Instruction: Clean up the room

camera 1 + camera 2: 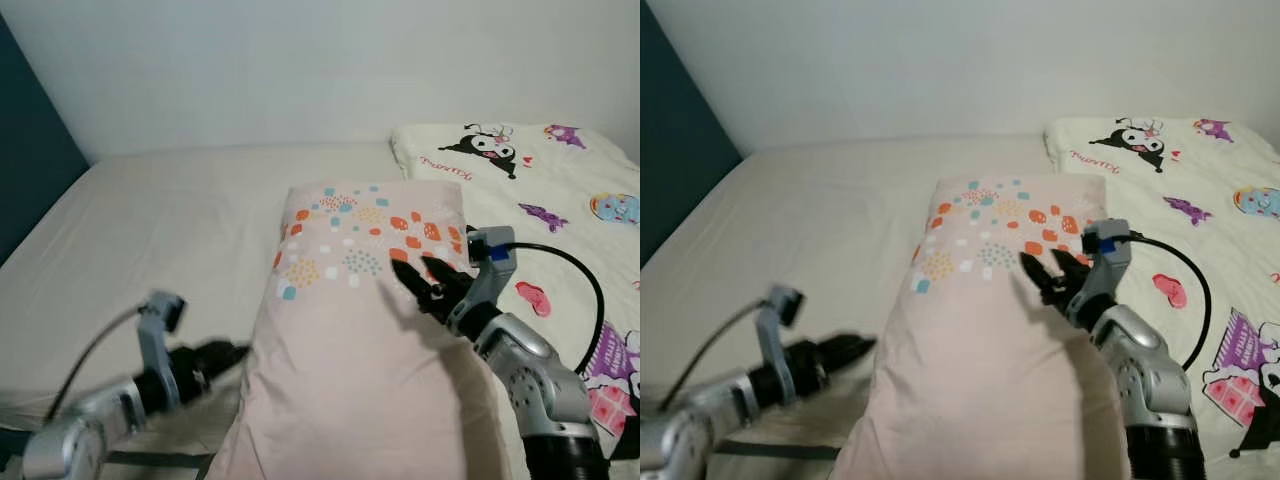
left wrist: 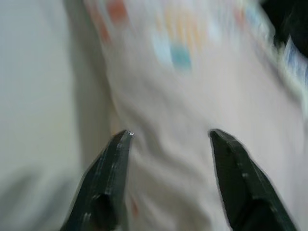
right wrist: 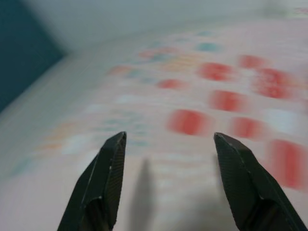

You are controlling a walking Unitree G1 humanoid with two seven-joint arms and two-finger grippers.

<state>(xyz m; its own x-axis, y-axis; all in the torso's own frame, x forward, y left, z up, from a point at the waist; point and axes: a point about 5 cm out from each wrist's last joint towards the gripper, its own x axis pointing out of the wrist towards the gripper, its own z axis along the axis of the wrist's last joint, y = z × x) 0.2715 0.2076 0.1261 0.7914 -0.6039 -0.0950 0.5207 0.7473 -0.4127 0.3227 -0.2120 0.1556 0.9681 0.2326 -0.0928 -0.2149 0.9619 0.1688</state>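
A pale pink pillow with orange, teal and yellow patches lies lengthwise on the bed, close in front of me. My right gripper hovers open just above the pillow's right side, near its patterned end. My left gripper is open at the pillow's left edge, low by the mattress. In the left wrist view the pillow fabric lies between the two fingers. The right wrist view looks across the red patches, with nothing held.
A cream blanket printed with cartoon figures covers the right side of the bed. A white wall runs behind the bed, and a dark teal wall stands at the left. The beige sheet at the left is bare.
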